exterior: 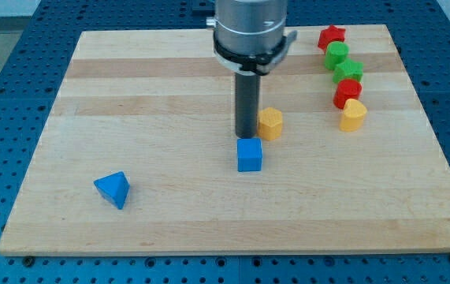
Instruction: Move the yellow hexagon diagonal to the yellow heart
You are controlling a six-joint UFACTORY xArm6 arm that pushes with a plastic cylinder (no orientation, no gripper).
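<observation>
While our tip (247, 136) rests just left of the yellow hexagon (270, 123), the yellow heart (353, 114) sits well apart to its right. We have no hand to spread or pinch; most of the push remains, we judge.

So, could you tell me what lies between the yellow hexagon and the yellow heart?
Nothing: the camera view shows bare wooden board between the yellow hexagon and the yellow heart.

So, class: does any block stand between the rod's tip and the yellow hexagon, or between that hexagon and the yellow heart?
No. My tip sits just beside the yellow hexagon, on the view's left, with nothing between. From the hexagon to the yellow heart at the view's right, only bare board shows.
</observation>
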